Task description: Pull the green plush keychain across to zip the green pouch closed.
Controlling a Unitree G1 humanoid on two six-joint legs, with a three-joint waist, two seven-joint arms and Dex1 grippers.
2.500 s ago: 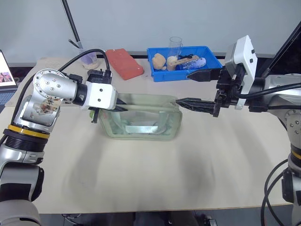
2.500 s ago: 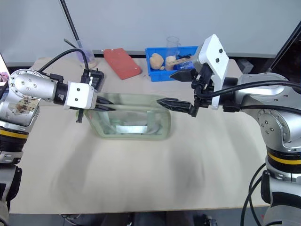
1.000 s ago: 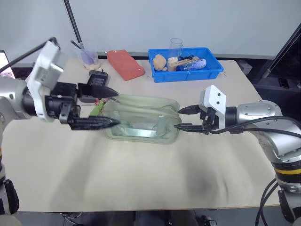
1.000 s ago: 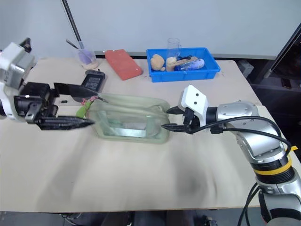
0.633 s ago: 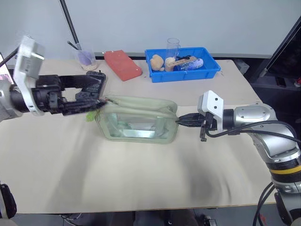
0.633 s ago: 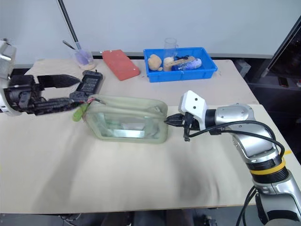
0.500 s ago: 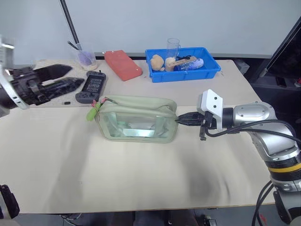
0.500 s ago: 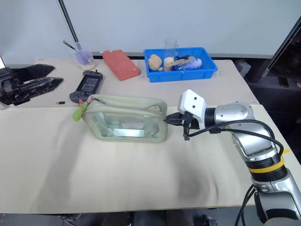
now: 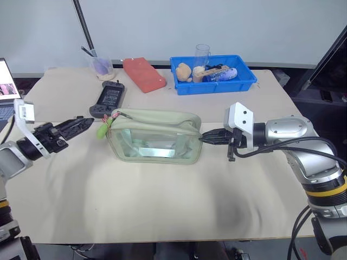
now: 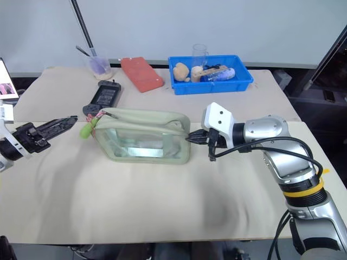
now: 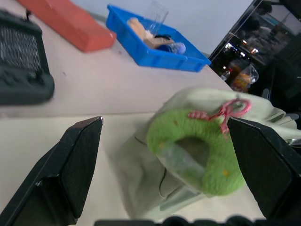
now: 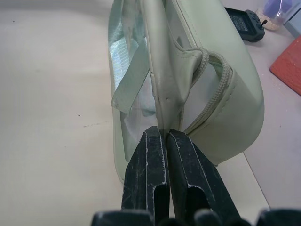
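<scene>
The pale green pouch [image 9: 154, 136] stands on the table's middle, clear side panel facing me. The lime-green plush keychain [image 9: 102, 130] hangs on a reddish cord at the pouch's left end. My left gripper [image 9: 85, 122] lies low over the table just left of the keychain, open, its fingers level and pointing at it. In the left wrist view the plush keychain [image 11: 197, 155] sits just ahead of the two spread fingers, untouched. My right gripper [image 12: 160, 133] is shut on the fabric seam at the pouch's right end [image 9: 199, 136].
A blue tray [image 9: 214, 88] with small items and a glass stands at the back. A red block [image 9: 143, 74], a black handset [image 9: 110, 99] and a cup [image 9: 101, 66] lie behind the pouch. A laptop [image 9: 6, 86] sits at the left edge.
My right gripper has shut on the pouch's right end. My left gripper has swung away from the pouch's left end, out to the left and down to table level, still open.
</scene>
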